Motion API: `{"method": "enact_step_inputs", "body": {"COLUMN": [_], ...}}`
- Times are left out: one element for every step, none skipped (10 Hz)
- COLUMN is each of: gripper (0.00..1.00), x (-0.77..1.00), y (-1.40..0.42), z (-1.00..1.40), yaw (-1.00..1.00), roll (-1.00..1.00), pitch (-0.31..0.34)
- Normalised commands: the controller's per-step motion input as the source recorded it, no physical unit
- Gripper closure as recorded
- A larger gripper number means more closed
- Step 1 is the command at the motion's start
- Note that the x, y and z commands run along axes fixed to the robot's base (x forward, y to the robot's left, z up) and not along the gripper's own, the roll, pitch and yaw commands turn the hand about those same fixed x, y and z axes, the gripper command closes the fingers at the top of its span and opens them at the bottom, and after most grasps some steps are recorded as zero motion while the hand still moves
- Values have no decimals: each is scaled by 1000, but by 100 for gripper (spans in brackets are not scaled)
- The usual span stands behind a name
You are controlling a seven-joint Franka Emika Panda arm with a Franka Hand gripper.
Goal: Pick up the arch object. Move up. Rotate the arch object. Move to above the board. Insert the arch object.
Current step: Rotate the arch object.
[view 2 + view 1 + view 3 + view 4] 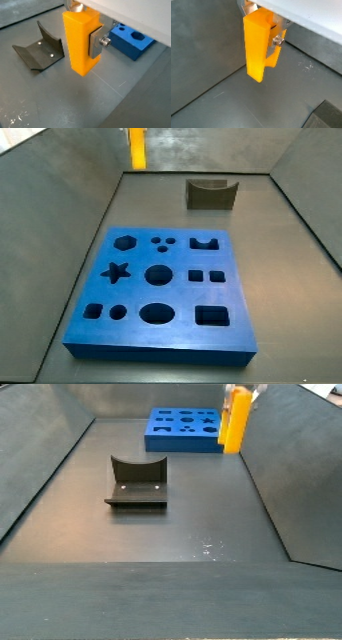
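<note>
My gripper [83,44] is shut on the arch object [79,42], a bright yellow-orange block that hangs upright and clear of the floor. One silver finger [97,42] presses its side; in a wrist view the finger [276,42] sits by the notch of the arch object [255,47]. In both side views the arch object [136,148] [237,420] hangs high, beyond the board's far end, near the back wall. The blue board [163,293] [186,428] lies flat with its shaped holes open. A corner of the board [131,43] shows behind the block.
The dark fixture [210,194] [136,482] [40,48] stands on the grey floor, apart from the board. Grey walls [54,198] [287,474] close in the work area on all sides.
</note>
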Motion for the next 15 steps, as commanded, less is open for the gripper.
{"method": "enact_step_inputs", "body": {"gripper": [100,100,100,100,100,100,100,100,100,100,0,0,0,0,0], "x": [23,26,28,30,31,31,32,28,27,27,0,0,-13,-19,-19], "y": [-6,-9,-12,-14,-15,-17,-16,-16,-14,-10,0,0,-1,2,8], "z": [-1000,-1000,-1000,-1000,-1000,-1000,-969,-854,-768,-659,0,789,748,698,558], "yaw": [20,20,20,22,22,23,24,24,23,23,0,0,-2,-3,-6], "roll": [-59,-69,-76,-84,-88,-97,-102,-110,-114,-119,0,0,2,5,18], "pitch": [-57,-59,-59,-59,-61,-65,-69,-68,-69,-69,0,0,20,27,27]}}
